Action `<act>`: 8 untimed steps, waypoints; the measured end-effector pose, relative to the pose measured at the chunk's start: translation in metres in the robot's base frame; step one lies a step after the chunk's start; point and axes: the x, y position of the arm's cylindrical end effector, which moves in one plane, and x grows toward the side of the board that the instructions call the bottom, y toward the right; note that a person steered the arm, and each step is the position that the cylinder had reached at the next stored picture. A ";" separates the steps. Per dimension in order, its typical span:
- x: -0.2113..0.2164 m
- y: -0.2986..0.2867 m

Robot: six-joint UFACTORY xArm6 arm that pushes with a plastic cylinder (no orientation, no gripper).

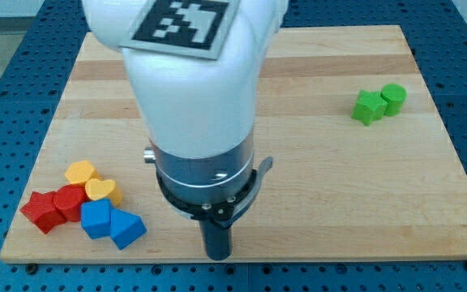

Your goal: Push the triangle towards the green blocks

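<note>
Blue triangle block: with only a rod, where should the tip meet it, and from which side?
No grip is possible, only a push. The blue triangle block lies at the view's bottom left; the green blocks sit upper right. My tip is on its right, so contact its lower-left face.

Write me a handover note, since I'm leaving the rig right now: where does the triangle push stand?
My tip: near the view's bottom edge, right of the cluster, touching no block.
Blue triangle: bottom left, beside the blue cube, red blocks and yellow blocks.
Green blocks: together, upper right.
Done: no visible progress.
Left: the whole push rightward and up the view.
</note>
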 end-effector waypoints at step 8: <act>-0.103 -0.051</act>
